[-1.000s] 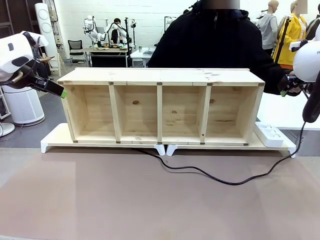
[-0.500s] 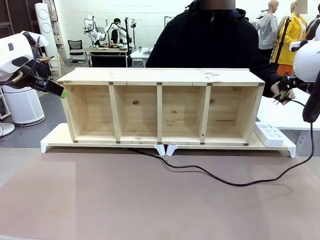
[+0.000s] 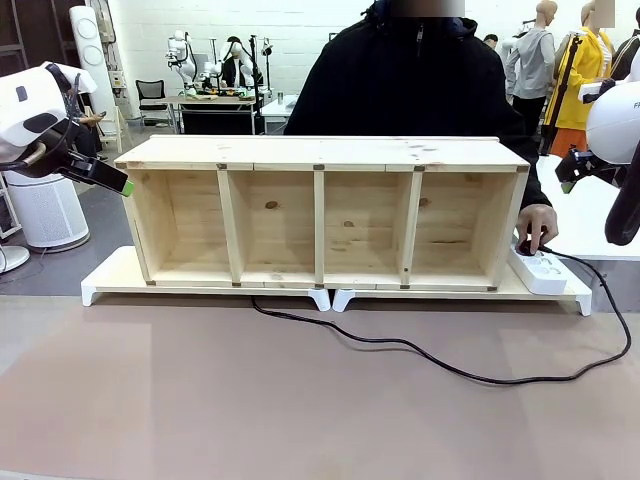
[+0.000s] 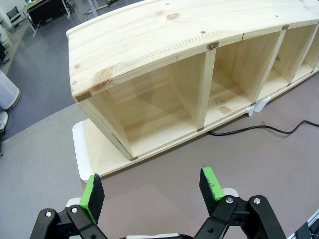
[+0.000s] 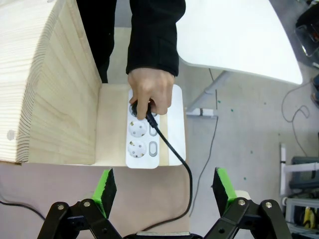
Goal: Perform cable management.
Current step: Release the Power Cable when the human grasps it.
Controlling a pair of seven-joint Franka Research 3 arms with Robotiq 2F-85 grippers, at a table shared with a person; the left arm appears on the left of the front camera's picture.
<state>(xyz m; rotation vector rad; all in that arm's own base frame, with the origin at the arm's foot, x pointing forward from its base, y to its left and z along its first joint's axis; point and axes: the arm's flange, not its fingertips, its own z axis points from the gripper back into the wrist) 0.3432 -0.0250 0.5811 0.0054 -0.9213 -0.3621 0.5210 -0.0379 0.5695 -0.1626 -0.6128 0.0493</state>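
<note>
both grippers gape empty; person's hand (image 5: 149, 89) presses cable (image 3: 450, 365) plug into power strip (image 5: 149, 142).

Plug end of the cable (image 5: 164, 142) covered by the person's hand (image 5: 148, 89) over the power strip (image 5: 143, 144) at 12 o'clock, cable's other end passing out of sight under the shelf unit (image 3: 320, 210), right gripper (image 3: 566, 165) partly cut by the 6 o'clock edge

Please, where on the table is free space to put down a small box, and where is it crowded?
Free: the brown table left of the cable, and the four shelf compartments. Crowded: by the power strip, where the person's hand holds the plug.
</note>
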